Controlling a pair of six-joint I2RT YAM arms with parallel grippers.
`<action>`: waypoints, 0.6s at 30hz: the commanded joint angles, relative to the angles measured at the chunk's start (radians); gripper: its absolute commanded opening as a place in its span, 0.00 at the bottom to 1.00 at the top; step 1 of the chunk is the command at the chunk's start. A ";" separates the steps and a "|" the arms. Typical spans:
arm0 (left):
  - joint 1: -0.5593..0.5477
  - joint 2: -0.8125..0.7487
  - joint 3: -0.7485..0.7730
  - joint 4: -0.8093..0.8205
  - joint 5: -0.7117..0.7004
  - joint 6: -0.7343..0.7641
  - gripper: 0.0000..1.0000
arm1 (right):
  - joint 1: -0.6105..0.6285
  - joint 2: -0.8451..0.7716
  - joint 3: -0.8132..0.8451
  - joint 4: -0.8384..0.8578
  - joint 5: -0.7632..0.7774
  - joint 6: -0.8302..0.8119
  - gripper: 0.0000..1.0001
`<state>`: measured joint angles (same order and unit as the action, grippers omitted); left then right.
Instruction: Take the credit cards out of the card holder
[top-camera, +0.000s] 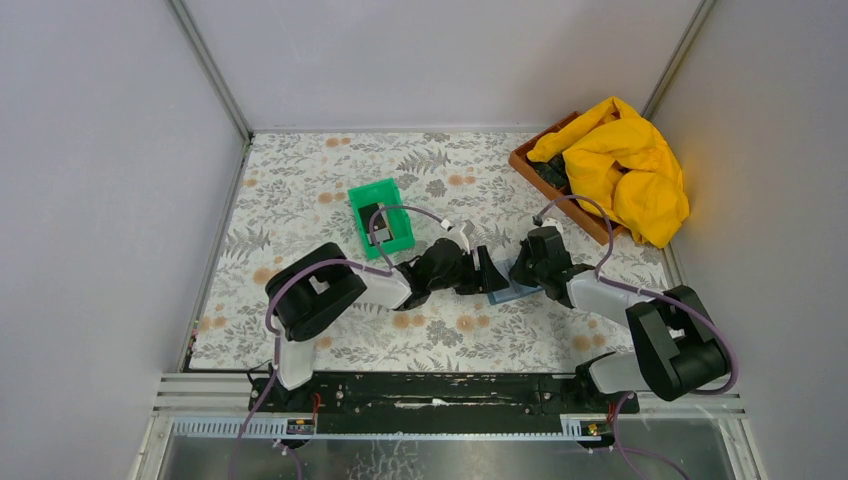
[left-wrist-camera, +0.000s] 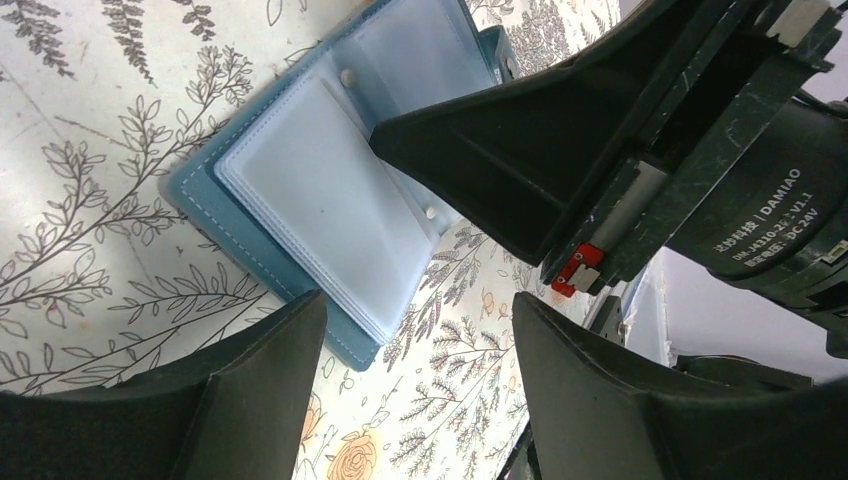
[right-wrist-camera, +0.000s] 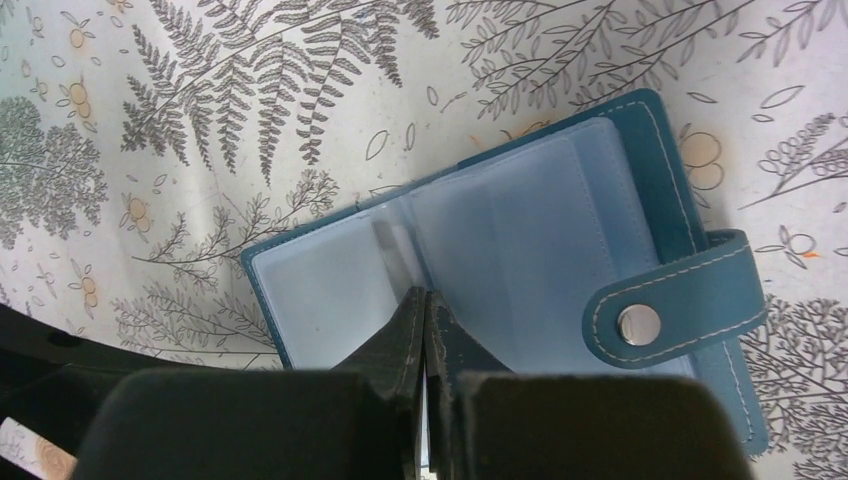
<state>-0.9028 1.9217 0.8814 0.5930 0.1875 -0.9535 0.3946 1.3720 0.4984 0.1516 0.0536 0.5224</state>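
The steel-blue card holder (right-wrist-camera: 520, 230) is laid open and flat, pale clear sleeves upward, pressed at its middle by the closed right pincer (right-wrist-camera: 425, 300). A dark card (top-camera: 372, 218) is seen well apart from that pincer.

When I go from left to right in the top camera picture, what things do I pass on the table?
First the green tray, then the card holder, then the yellow cloth.
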 joint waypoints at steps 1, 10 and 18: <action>-0.004 -0.007 -0.024 0.092 -0.050 -0.019 0.76 | 0.006 0.017 0.020 0.030 -0.070 0.019 0.01; 0.002 -0.035 -0.036 0.055 -0.083 0.008 0.76 | 0.007 -0.010 0.000 0.059 -0.171 0.039 0.01; 0.033 -0.094 -0.110 0.039 -0.103 0.010 0.76 | 0.003 -0.114 0.062 -0.092 -0.033 -0.008 0.03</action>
<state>-0.8890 1.8732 0.7986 0.6106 0.1204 -0.9604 0.3946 1.3087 0.5030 0.1349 -0.0532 0.5442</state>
